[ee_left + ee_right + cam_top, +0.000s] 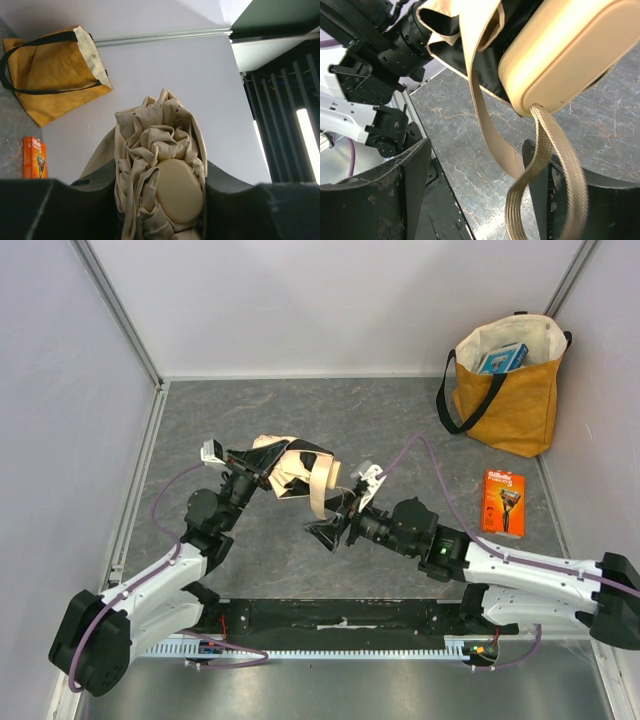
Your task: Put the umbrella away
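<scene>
Left gripper [252, 478] clamped on one folded cream umbrella [298, 468] held above mid-table; right gripper [345, 512], jaws apart, just beside its knob handle [555, 55] (cord loop [545, 165] clear only in right wrist view); one mustard tote bag [505, 390], one orange razor pack [503, 503].

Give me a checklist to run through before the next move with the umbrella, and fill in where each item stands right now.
1. Left gripper hold on the umbrella: ok, shut on the bunched fabric, lifted off the table.
2. Right gripper open: ok, nothing gripped.
3. Closure strap wrapped: not ok, it hangs loose between the right fingers.
4. Cord loop clear of the right gripper: cannot tell, it dangles close to one finger.
5. Tote bag upright with its mouth open: ok, a blue box sits inside.
6. Razor pack out of the way: ok, it lies flat in front of the bag.
</scene>
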